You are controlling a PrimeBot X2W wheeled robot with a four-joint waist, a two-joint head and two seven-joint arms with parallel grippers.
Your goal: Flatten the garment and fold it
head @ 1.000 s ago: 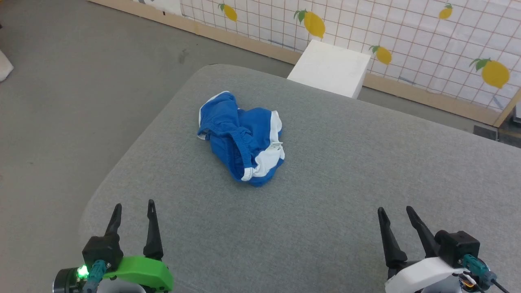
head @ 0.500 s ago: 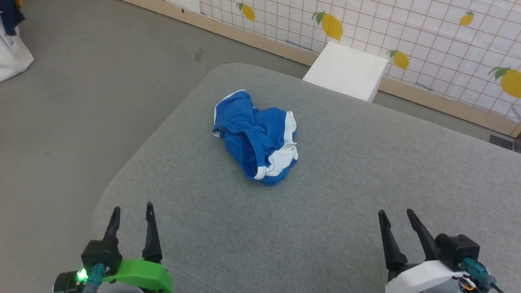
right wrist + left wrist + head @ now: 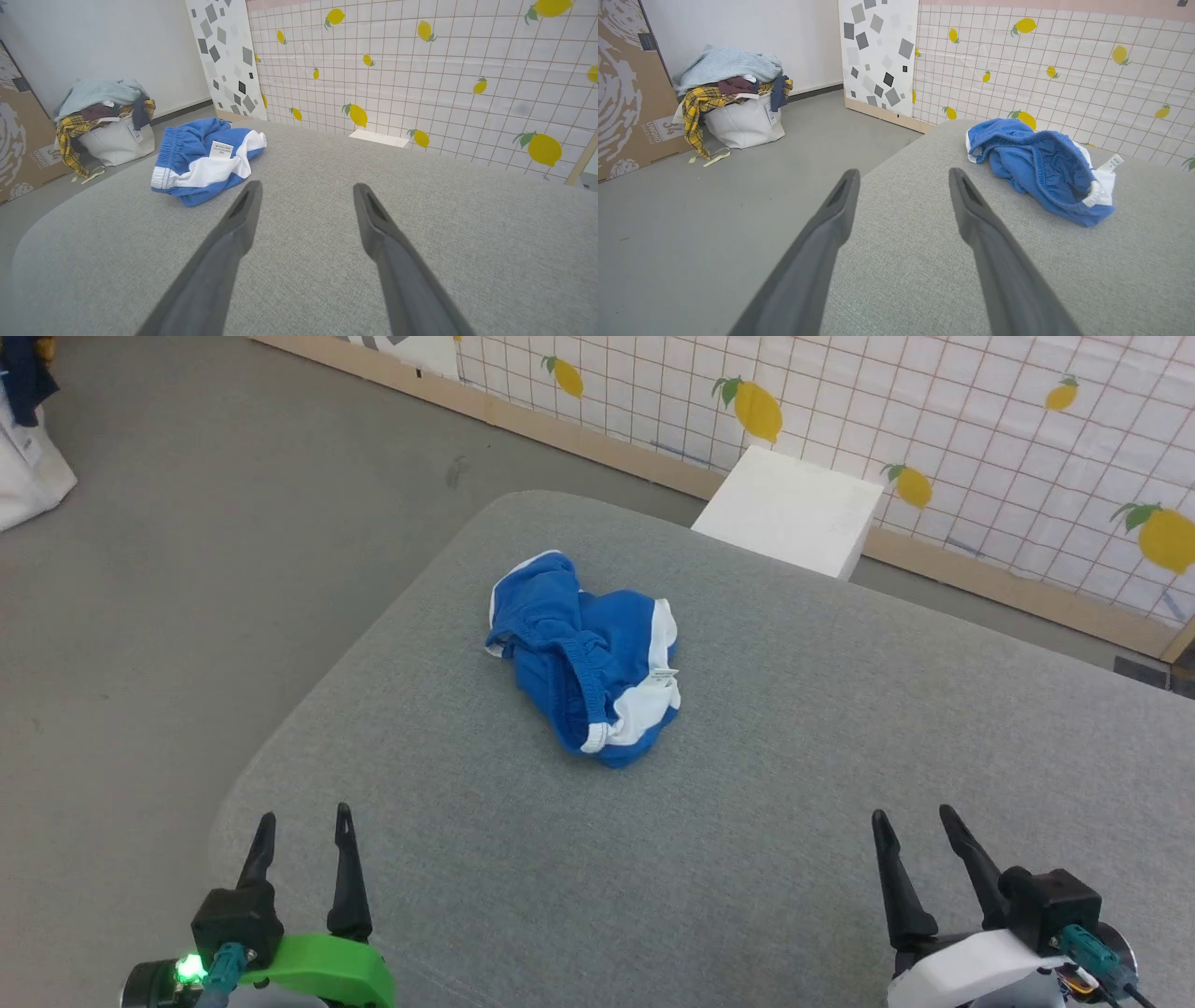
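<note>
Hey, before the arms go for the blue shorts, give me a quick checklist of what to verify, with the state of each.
1. Left hand open: ok.
2. Right hand open: ok.
3. Both hands empty and apart from the shorts: ok.
4. Shorts lying flat: not ok, bunched in a heap.
5. Shorts fully on the grey pad, off its edge: ok.
6. Pad between hands and shorts bare: ok.
</note>
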